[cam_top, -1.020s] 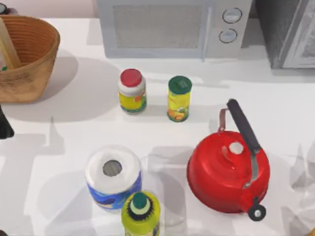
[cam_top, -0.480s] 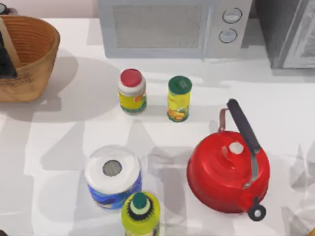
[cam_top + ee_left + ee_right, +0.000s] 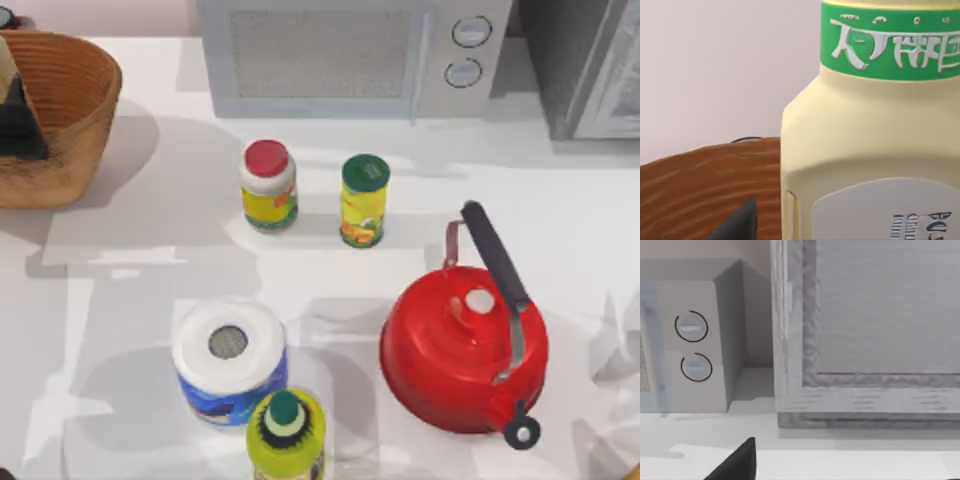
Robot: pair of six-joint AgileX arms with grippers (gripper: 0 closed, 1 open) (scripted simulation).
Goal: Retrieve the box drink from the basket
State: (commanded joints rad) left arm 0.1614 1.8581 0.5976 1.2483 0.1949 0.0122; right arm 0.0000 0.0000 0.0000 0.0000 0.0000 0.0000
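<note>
Top view: the basket (image 3: pixel 75 90) sits at the frame's upper left, and the left gripper (image 3: pixel 20 125) hangs dark over its inside. Left wrist view: the box drink (image 3: pixel 875 150) looms close above the basket's wicker wall, not yet lifted out; finger spread cannot be told. Right wrist view: the microwave (image 3: pixel 685 340), with the right arm parked.

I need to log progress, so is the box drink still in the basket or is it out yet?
In. The top view shows the box drink inside the basket at the table's far left, with the left gripper reaching in beside it.
</note>
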